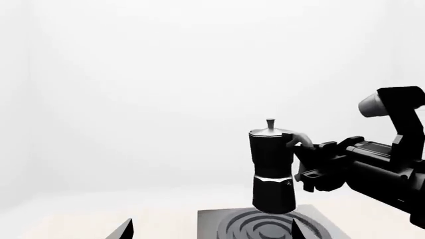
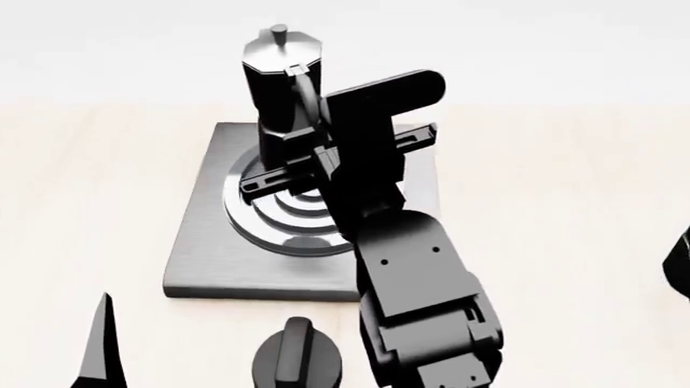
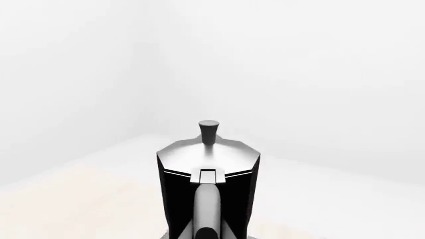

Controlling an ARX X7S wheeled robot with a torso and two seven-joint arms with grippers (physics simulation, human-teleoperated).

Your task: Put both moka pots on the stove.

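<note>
1. The right gripper (image 1: 307,162) is grasping the moka pot (image 1: 271,169) by its curved handle, with the jaws clenched on it; the pot is hanging upright just above the stove (image 2: 205,234), over its dark concentric rings (image 2: 275,214).
2. Whether the pot's base is already touching the rings cannot be told; in the left wrist view it appears to be slightly clear of them.
3. Judgement for the step in hand: the pot should be kept vertical while it is being lowered, centred on the rings, and the jaws should be released only once the base is sitting flat.
4. Room on the slab should be kept for a second pot, so placement toward one side of the rings is advisable.
5. The left gripper (image 1: 211,230) is showing only its two dark fingertips, spread apart and holding nothing.
6. Count: two moka pots are showing, one stove, one squat black knob (image 2: 296,360) on the bench (image 2: 561,210). The second pot is only partly in view.
</note>
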